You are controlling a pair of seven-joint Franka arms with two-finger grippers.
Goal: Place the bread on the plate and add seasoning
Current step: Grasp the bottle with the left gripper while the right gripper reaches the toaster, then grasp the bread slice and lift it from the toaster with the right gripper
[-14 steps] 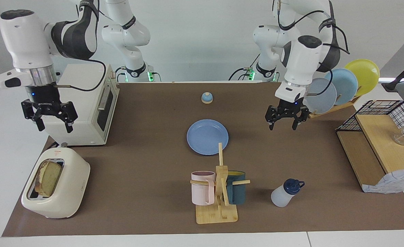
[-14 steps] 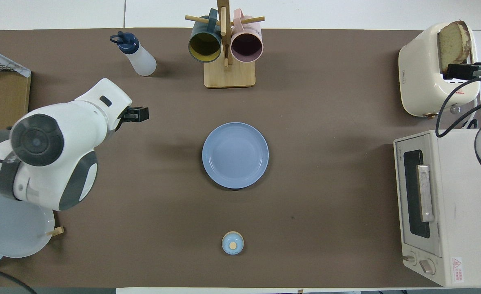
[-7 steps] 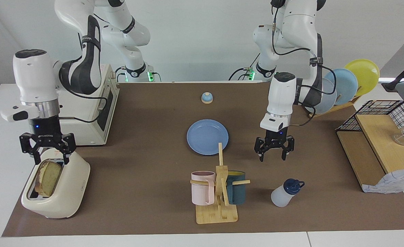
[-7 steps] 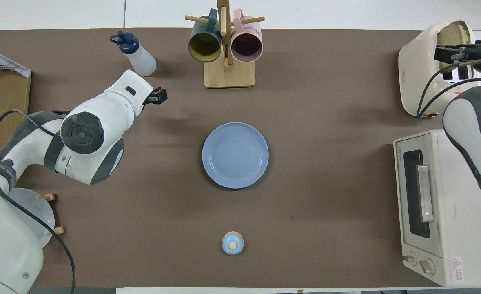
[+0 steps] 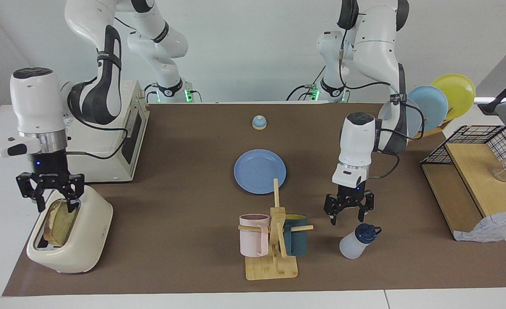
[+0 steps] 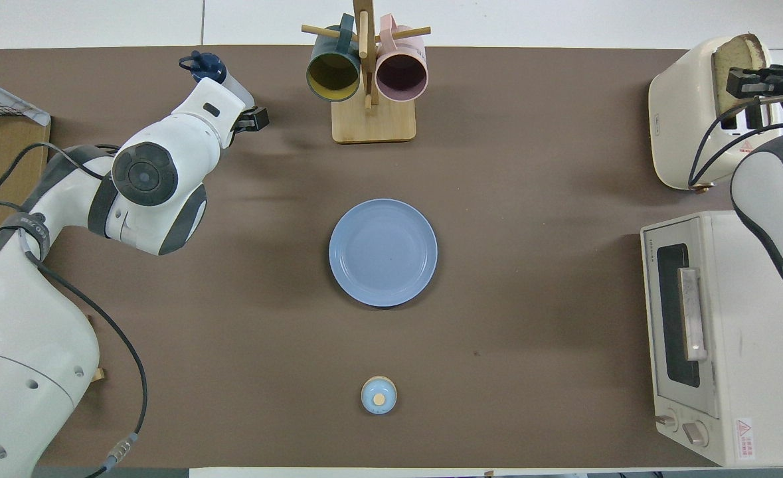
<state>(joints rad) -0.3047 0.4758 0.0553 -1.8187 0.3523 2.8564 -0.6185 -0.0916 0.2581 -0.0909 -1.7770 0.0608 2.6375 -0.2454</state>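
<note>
The bread (image 5: 60, 219) stands upright in a slot of the cream toaster (image 5: 83, 240), which sits at the bench corner farthest from the robots at the right arm's end. The right tool (image 5: 52, 201) is down at the top of the toaster, its fingers (image 5: 70, 201) straddling the upper edge of the slice. They are spread partway, and whether they already press on the bread cannot be told. A white toaster oven (image 5: 107, 128) stands on the same end of the bench, nearer to the robots.

The plate (image 5: 259, 171) lies flat and bare at the middle of the bench. The small blue-and-tan bell (image 5: 259, 122) sits between it and the bench edge nearest the robots.

The seasoning (image 5: 358, 241) bottle leans slightly, standing near the bench edge farthest from the robots, toward the left arm's end, beside the wooden mug stand (image 5: 274, 240). The stand carries a pink mug (image 5: 254, 234) and a dark teal mug (image 5: 296, 240). The left tool (image 5: 349, 212) hangs just beside the bottle, fingers wide apart and holding nothing, not touching it.

At the left arm's end a rack holds a grey-blue plate, a pale blue plate (image 5: 428, 105) and a yellow plate (image 5: 456, 94) on edge, with a wire basket (image 5: 478, 143) on a wooden shelf beside it.
</note>
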